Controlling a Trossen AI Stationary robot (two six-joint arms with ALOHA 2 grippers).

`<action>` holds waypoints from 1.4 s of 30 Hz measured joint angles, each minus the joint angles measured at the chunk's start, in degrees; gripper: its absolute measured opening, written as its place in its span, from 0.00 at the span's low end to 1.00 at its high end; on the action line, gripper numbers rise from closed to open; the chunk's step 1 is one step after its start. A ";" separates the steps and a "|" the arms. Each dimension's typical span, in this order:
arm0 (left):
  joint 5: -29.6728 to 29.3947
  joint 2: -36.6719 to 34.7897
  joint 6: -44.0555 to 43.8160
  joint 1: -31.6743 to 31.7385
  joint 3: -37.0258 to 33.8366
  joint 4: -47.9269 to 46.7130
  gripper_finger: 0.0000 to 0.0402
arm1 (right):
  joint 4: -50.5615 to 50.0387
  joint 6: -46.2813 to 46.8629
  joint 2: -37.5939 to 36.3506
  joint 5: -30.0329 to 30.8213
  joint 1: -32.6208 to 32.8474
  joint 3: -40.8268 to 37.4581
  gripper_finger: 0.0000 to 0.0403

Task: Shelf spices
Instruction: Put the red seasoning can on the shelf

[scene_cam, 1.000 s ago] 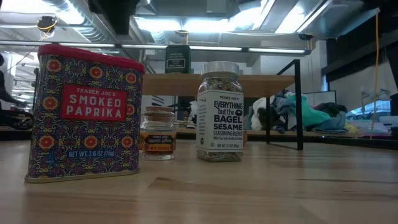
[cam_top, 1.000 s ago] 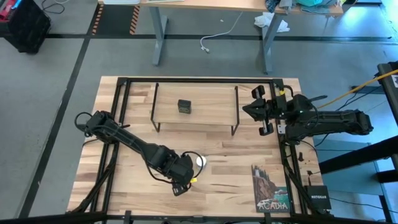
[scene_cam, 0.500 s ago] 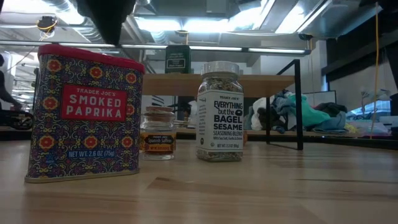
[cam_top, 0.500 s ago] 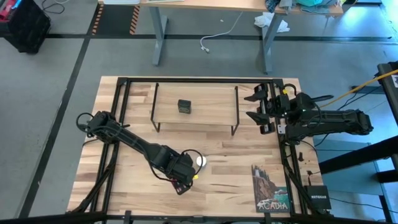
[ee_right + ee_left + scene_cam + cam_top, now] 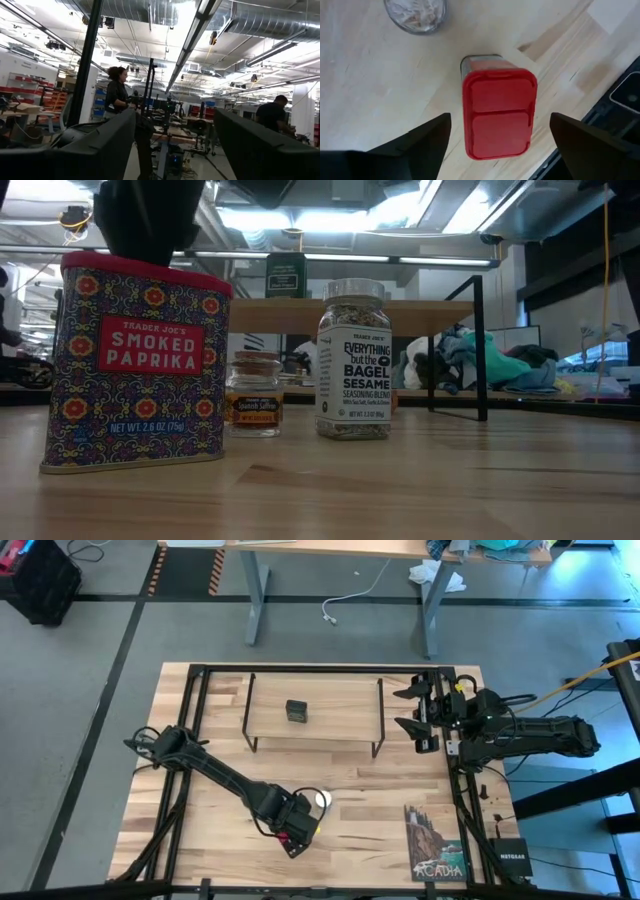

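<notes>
Shelf (image 5: pixel 330 710) holds 1 dark tin (image 5: pixel 296 711); left fingers (image 5: pixel 427 137) straddle red tin (image 5: pixel 499 112).

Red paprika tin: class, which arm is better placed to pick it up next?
Left. Its claw hangs open directly above the red tin, fingers either side. The right claw waits far off beside the shelf.

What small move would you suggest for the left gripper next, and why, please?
Probably lower a little more. The left gripper is open and straddles the red tin from above, but in the low view it seems only at lid height, so closing now might grip too little.
</notes>
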 joint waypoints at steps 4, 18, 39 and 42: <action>-1.96 0.70 -0.44 0.02 0.02 -0.03 0.83 | 0.02 -0.02 0.00 0.00 0.00 0.00 0.69; 1.44 6.04 5.32 0.52 0.02 -0.54 0.78 | -0.41 0.00 -0.01 1.03 0.00 0.00 0.69; -0.43 5.80 18.20 3.41 17.70 -27.11 0.48 | -2.15 1.60 0.00 1.53 0.00 -0.01 0.69; -5.09 5.74 24.36 4.57 25.25 -31.05 0.48 | -2.08 1.58 0.00 1.53 0.00 -0.02 0.69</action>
